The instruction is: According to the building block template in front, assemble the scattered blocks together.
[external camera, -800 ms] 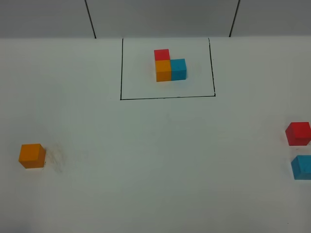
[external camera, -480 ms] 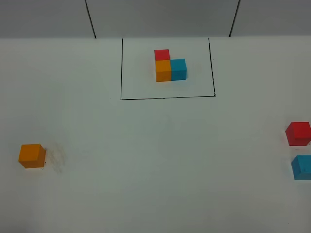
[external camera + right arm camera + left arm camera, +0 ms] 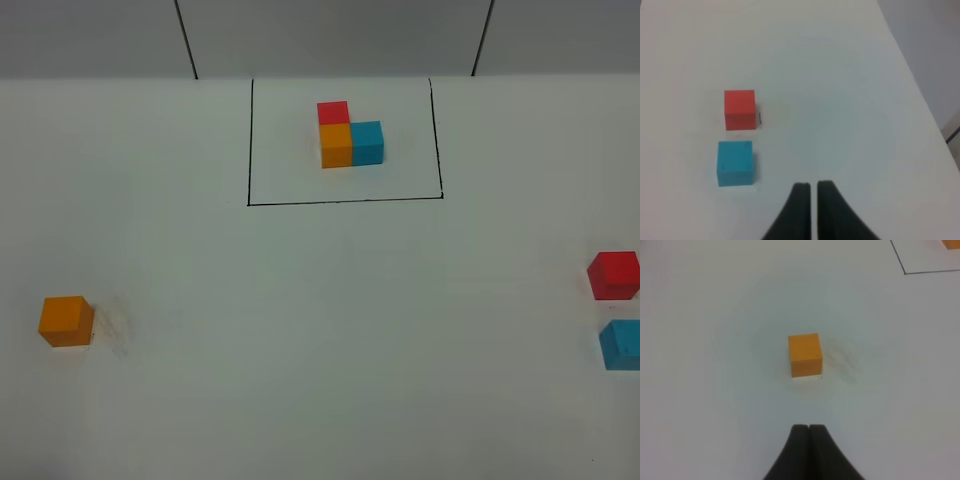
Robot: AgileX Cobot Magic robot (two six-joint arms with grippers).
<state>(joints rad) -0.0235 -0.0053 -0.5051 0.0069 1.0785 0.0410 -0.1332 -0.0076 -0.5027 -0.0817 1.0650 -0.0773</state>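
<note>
Appearing only in the wrist view, left fingers [image 3: 800, 446] face the orange cube [image 3: 805, 354].

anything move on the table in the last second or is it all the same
Nothing visibly changed in the high view. The loose orange cube, red cube and blue cube sit where they were, and the framed template is as before.

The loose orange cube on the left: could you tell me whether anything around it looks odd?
Only slightly: a faint grey smudge marks the white table right beside the small matte orange cube. The cube itself sits flat and looks undamaged.
</note>
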